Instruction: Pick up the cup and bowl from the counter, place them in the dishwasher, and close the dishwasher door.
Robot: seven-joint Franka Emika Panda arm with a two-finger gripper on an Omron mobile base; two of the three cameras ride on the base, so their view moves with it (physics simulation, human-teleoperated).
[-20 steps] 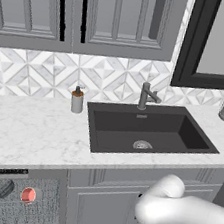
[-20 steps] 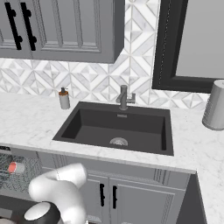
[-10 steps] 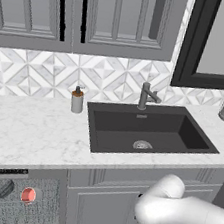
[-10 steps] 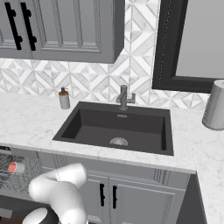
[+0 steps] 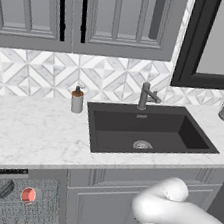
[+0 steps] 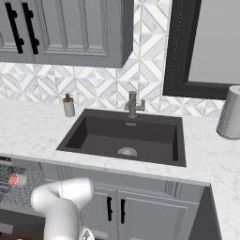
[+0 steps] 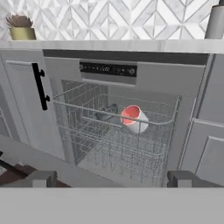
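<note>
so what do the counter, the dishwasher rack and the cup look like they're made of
The counter: polished white marble or a stone look-alike, judging by faint grey veins. The rack: thin grey metal wire, probably coated, an open grid. The cup: smooth, glazed-looking ceramic or plastic, grey-white outside, red inside.

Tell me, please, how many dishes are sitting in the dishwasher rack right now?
2: the cup lies on its side in the dishwasher upper rack, and the bowl sits just left of it, partly hidden by wires.

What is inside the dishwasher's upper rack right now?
In the dishwasher, the cup lies on its side in the wire rack, red inside facing out. A dark rounded thing beside it, likely the bowl, is partly screened by wires. The rack's lower depths are hidden.
</note>
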